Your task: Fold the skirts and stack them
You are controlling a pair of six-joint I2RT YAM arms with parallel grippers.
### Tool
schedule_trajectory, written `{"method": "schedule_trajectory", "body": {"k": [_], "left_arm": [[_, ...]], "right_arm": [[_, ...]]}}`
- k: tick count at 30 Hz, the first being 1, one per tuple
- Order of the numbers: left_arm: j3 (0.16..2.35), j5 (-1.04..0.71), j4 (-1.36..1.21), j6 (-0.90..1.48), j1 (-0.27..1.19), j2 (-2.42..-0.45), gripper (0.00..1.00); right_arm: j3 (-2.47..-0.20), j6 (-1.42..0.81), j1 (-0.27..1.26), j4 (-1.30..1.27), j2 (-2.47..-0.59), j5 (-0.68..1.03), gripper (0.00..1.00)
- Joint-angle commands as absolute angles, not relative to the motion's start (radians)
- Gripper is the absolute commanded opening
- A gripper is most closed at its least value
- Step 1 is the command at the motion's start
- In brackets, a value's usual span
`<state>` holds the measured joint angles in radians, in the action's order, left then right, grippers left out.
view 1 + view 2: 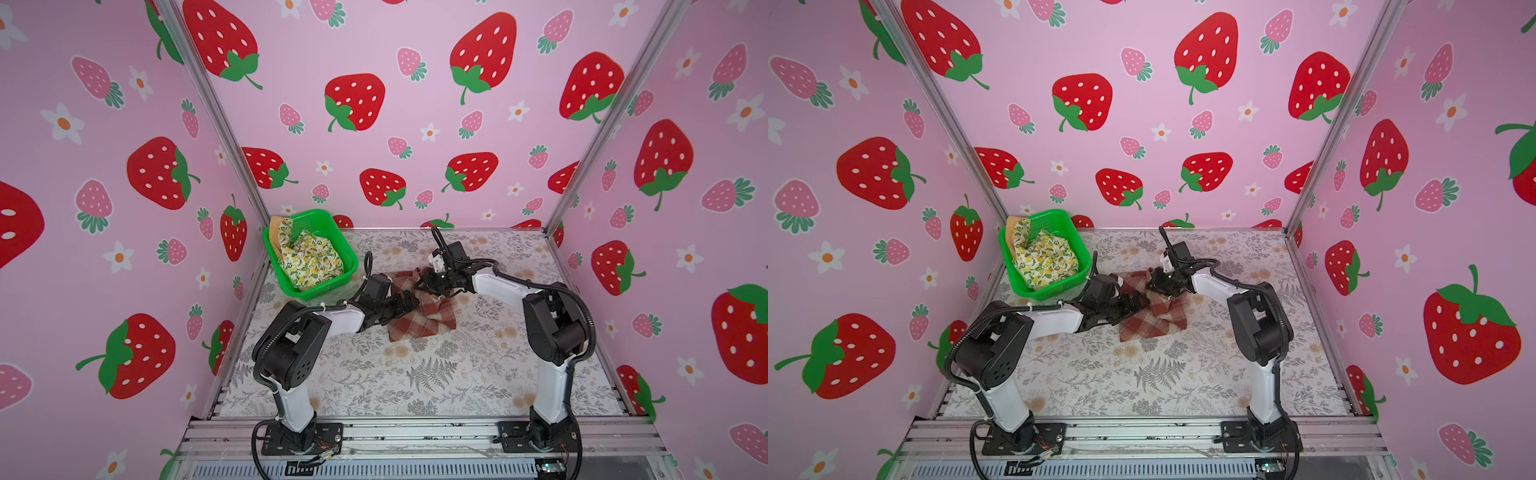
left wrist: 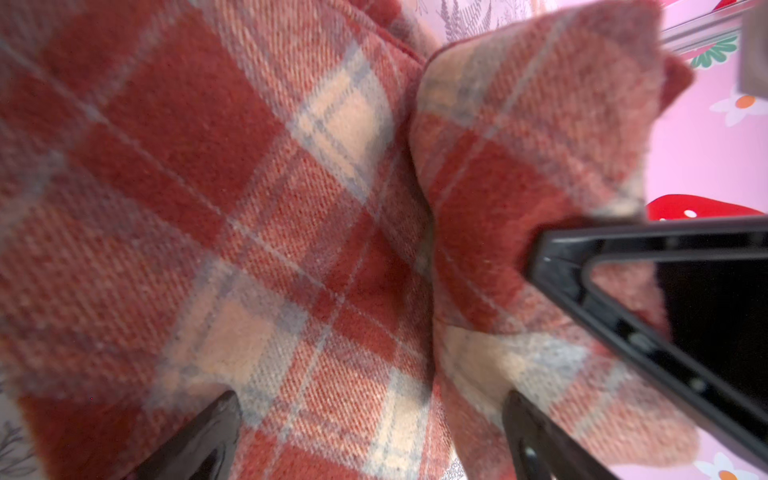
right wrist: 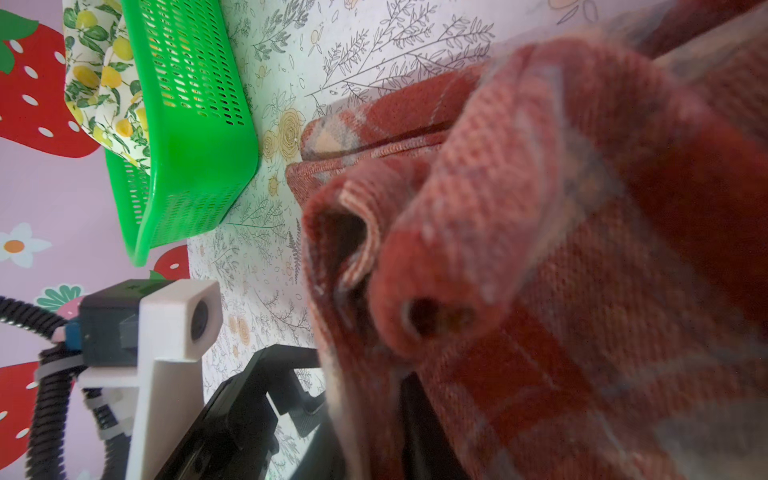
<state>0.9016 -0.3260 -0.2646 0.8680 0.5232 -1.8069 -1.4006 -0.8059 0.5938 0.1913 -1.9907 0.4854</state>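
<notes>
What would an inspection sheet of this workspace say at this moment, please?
Surface: floral-print table cover, flat.
Job's things: plaid skirt rumpled mid-table; lemon skirt and mustard skirt in the green basket, far left corner.
Clutter: nothing seen.
Grippers: left tool open over the plaid skirt; right tool at a raised fold, jaws hidden by cloth.
Cables: black conduit along both arms; loose wires at the left base.
Surroundings: pink strawberry walls, aluminium frame.

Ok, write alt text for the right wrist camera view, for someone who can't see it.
A bunched red-brown and cream plaid skirt fills most of the frame, very close and blurry. Beyond it a green basket holding a lemon-print skirt sits on the floral table cover, with the left arm's wrist camera nearby.
</notes>
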Motion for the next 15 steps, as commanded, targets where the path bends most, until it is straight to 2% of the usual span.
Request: {"method": "schedule_trajectory", "body": {"k": [1,6,12,15], "left_arm": [[0.861,-0.330,-0.216,0.879,0.522,-1.807,1.00],[0.824,-0.324,-0.213,0.878,0.518,-1.726,1.00],[0.783,-0.297,-0.145,0.861,0.516,-1.547,1.00],[0.777,-0.270,-0.086,0.842,0.516,-1.461,1.00]], "right_arm": [[-1.380,-0.864,0.602,0.094,-2.018,0.530,0.27],[-1.350,-0.896,0.603,0.027,-2.045,0.548,0.33],[-1.290,-0.983,0.602,-0.117,-2.064,0.594,0.34],[-1.283,-1.016,0.606,-0.158,-2.070,0.613,0.40]]}}
